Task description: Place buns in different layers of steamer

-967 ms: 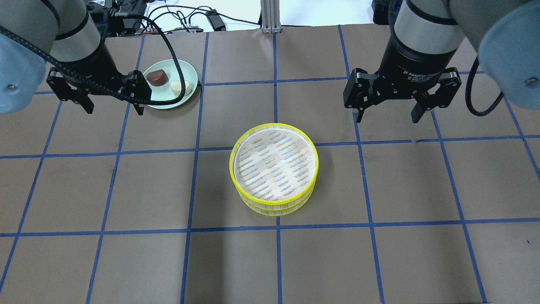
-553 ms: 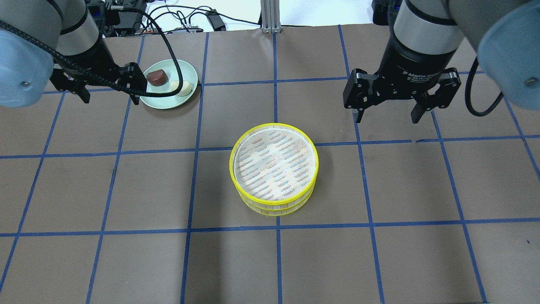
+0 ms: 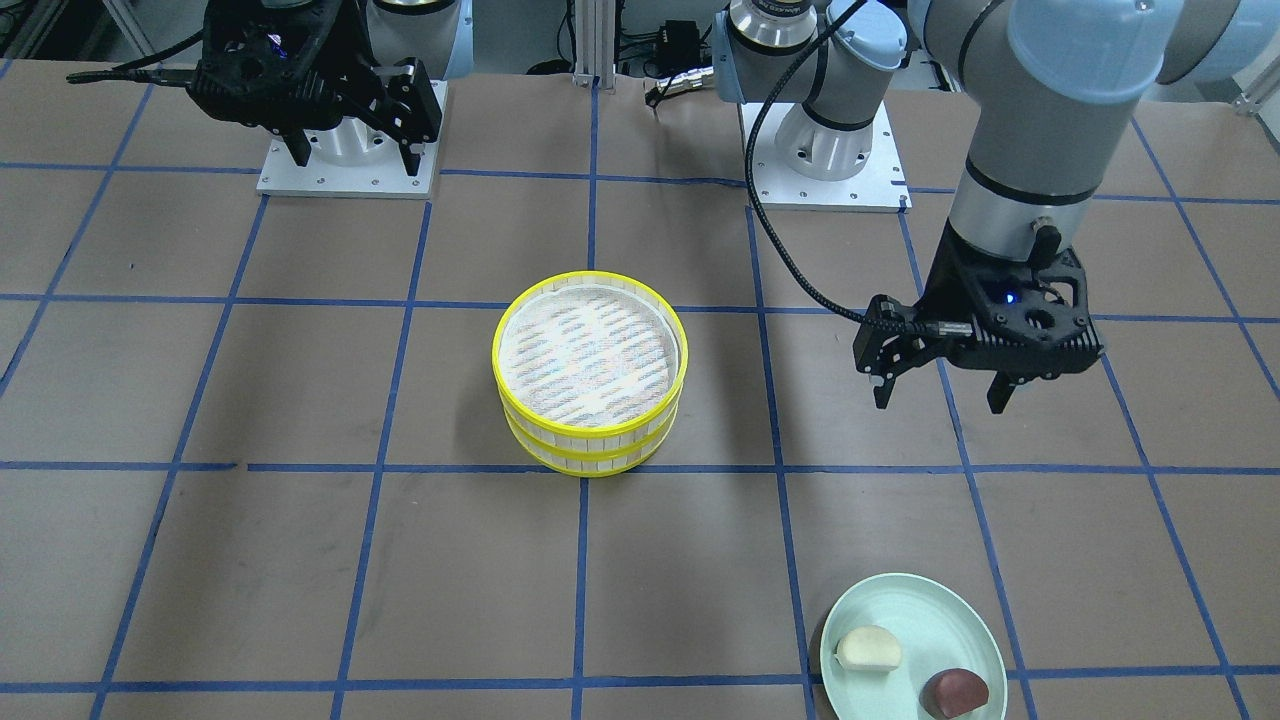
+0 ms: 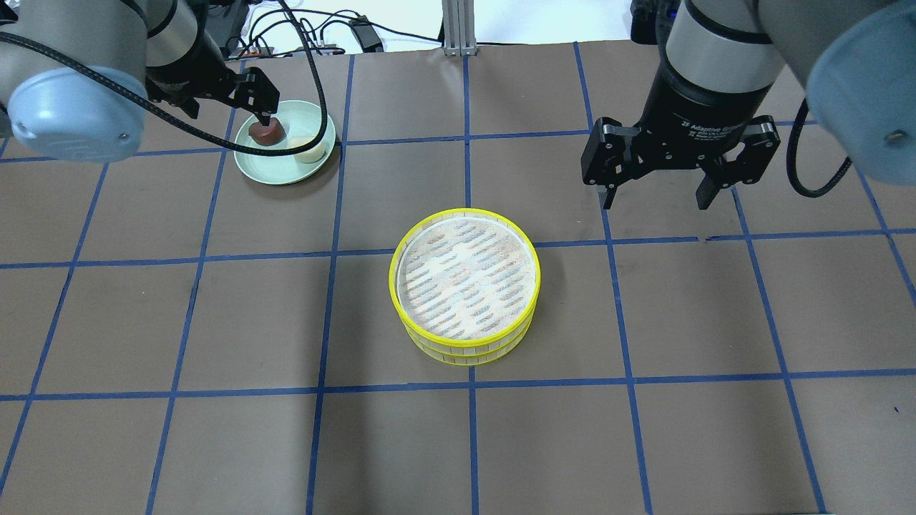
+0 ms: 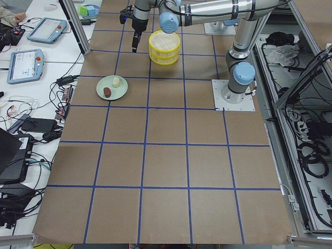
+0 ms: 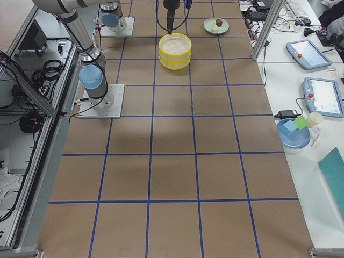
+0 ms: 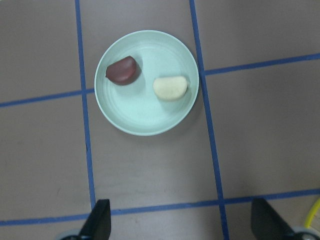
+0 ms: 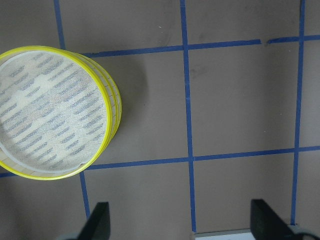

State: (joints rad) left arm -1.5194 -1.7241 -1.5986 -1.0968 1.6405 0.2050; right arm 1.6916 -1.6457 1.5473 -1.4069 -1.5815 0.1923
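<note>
The steamer point(image 4: 465, 350) stands mid-table as two stacked layers; the top layer's woven floor is bare. It also shows in the front view point(image 3: 590, 445) and the right wrist view point(image 8: 112, 100). The dark reddish-brown bun point(image 4: 266, 133) point(image 7: 122, 71) and the cream-white bun point(image 4: 309, 150) point(image 7: 170, 87) lie side by side on a pale green plate point(image 4: 286, 170) point(image 7: 145, 115). My left gripper point(image 4: 229, 114) point(image 3: 940, 398) is open and empty, held high, short of the plate. My right gripper point(image 4: 657, 199) point(image 3: 355, 160) is open and empty, to the right of the steamer.
Brown table cover with a blue tape grid. The arm bases point(image 3: 345, 160) stand at the robot's side of the table. Cables and a metal post point(image 4: 458, 28) lie past the far edge. Tablets and clutter sit on side benches point(image 6: 312, 54).
My left gripper has moved away from the robot, toward the plate; in the overhead view one finger now lies over the brown bun. The right arm, steamer and buns are unchanged.
</note>
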